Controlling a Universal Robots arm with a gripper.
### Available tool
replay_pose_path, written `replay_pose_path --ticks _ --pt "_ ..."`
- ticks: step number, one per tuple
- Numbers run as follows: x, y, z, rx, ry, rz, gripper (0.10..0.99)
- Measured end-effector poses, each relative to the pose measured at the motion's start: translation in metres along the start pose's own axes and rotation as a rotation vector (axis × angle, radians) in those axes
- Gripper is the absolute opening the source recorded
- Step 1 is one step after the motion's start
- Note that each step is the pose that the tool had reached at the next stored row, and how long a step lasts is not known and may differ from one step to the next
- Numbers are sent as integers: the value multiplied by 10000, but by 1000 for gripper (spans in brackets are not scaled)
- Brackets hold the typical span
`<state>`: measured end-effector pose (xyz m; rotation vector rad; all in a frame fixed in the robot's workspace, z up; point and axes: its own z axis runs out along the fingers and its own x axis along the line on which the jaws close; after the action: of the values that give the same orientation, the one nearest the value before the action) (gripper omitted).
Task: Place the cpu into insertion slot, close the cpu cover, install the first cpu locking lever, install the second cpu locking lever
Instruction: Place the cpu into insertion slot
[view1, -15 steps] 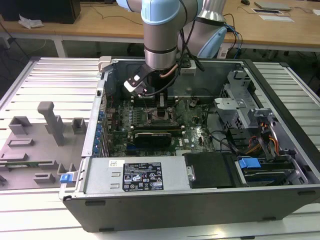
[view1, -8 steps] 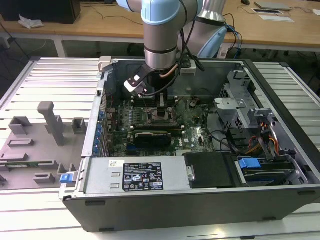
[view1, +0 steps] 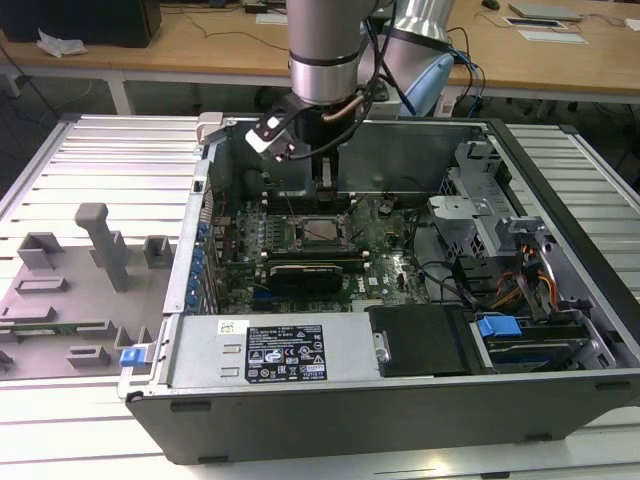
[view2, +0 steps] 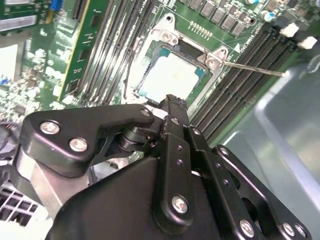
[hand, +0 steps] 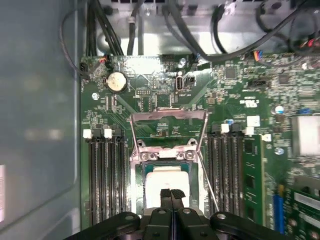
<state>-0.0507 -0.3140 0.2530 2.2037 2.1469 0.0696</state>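
Observation:
The cpu (hand: 165, 177) lies flat with its silver face up inside the insertion slot (hand: 140, 172), the square socket on the green motherboard (view1: 390, 265). In both wrist views my gripper (hand: 172, 194) hangs right over the chip, its two black fingers pressed together with nothing between them. The second wrist view has the gripper (view2: 172, 103) at the cpu's (view2: 170, 77) edge; whether it touches I cannot tell. The cpu cover (hand: 167, 116) stands swung open beyond the socket. A thin locking lever (view2: 250, 67) sticks out sideways, unlatched. In the exterior view the gripper (view1: 322, 190) sits above the socket (view1: 320, 232).
Black memory slots (hand: 105, 175) flank the socket on both sides. Cables (hand: 150, 30) hang past the board's far edge. The open computer case (view1: 300, 355) walls the board in, with a drive cage (view1: 470, 215) at the exterior view's right. A grey fixture tray (view1: 70, 290) lies at the exterior view's left.

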Motion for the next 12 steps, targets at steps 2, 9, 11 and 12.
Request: replay_pose_path --ticks 2,9,11,12 --pt "-1 6 -68 -1 -14 -2 106" --pt "-1 8 -103 -1 -29 -3 106" --pt "-1 8 -103 -1 -29 -2 106" --pt "-1 8 -103 -1 -29 -2 106"
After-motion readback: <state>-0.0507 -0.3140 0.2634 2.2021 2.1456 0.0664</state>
